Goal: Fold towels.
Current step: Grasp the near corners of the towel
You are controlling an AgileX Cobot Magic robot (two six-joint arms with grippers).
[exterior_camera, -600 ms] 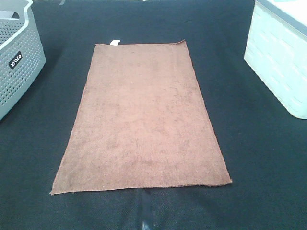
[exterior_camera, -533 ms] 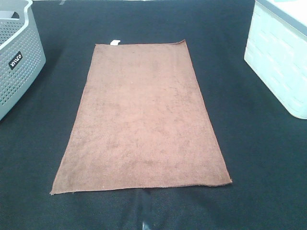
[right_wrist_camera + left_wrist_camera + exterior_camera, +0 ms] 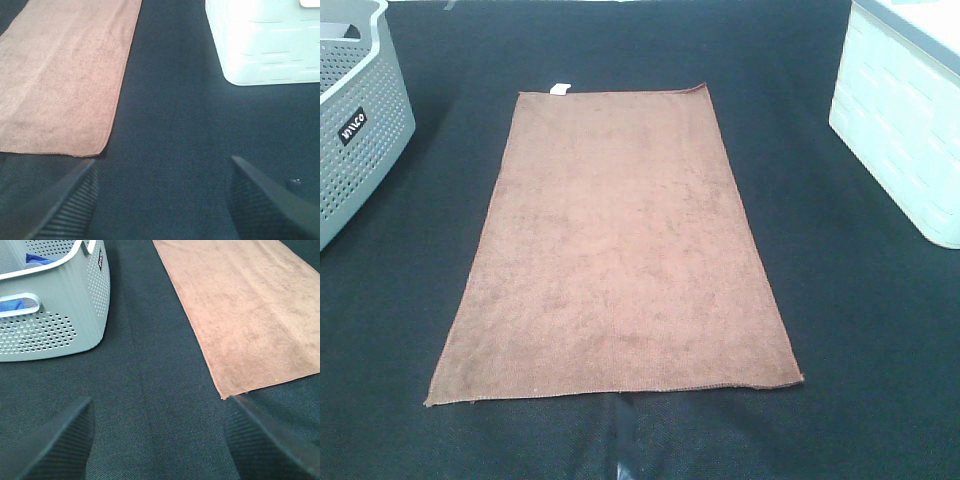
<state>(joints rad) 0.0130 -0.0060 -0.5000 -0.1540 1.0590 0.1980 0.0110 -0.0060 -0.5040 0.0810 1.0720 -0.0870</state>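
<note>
A brown towel [image 3: 615, 250] lies flat and unfolded on the black table, long side running away from me, with a small white tag [image 3: 559, 89] at its far left corner. Neither gripper shows in the high view. In the left wrist view my left gripper [image 3: 160, 440] is open and empty over bare cloth, with the towel's near left corner [image 3: 222, 396] just ahead of its fingers. In the right wrist view my right gripper [image 3: 162, 200] is open and empty, with the towel's near right corner [image 3: 100, 150] just ahead of it.
A grey perforated basket [image 3: 350, 130] stands at the left edge; it also shows in the left wrist view [image 3: 55, 325], with something blue inside. A white bin [image 3: 905, 130] stands at the right, also seen in the right wrist view [image 3: 265, 45]. The table cover [image 3: 860, 330] is black.
</note>
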